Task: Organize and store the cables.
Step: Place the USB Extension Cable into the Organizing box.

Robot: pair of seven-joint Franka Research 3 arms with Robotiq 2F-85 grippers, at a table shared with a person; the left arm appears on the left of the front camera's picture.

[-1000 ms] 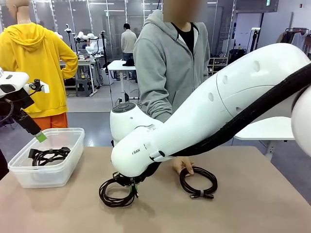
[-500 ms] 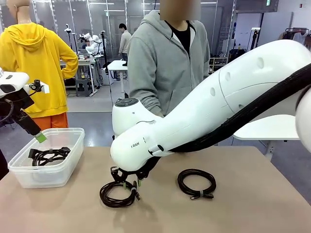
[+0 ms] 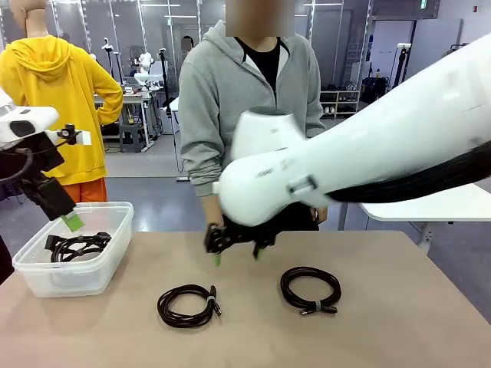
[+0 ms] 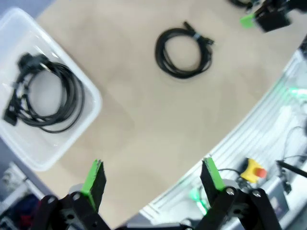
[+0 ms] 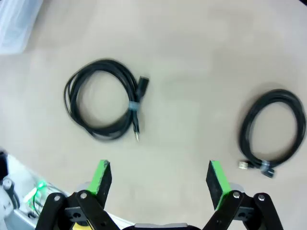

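Two coiled black cables lie on the tan table: one at front left (image 3: 188, 305) (image 5: 103, 98) (image 4: 184, 51), one to its right (image 3: 311, 289) (image 5: 273, 127). A third coil (image 3: 77, 245) (image 4: 45, 98) rests inside the clear plastic bin (image 3: 115, 230) (image 4: 91, 103). My right gripper (image 3: 236, 251) (image 5: 158, 178) hovers open and empty above the table, between and behind the two loose coils. At the far left, my left gripper (image 3: 69, 218) (image 4: 152, 176) hangs open above the bin, holding nothing.
A person in a grey hoodie (image 3: 245, 100) stands at the table's far edge, right behind my right arm (image 3: 360, 169). The bin's corner (image 5: 17, 24) shows at the top left of the right wrist view. Bare tabletop (image 3: 399, 322) lies at the front right.
My right gripper opened, let go of the left coil on the table and rose up and away from it. The person's hand left the right coil. The left arm barely shifted.
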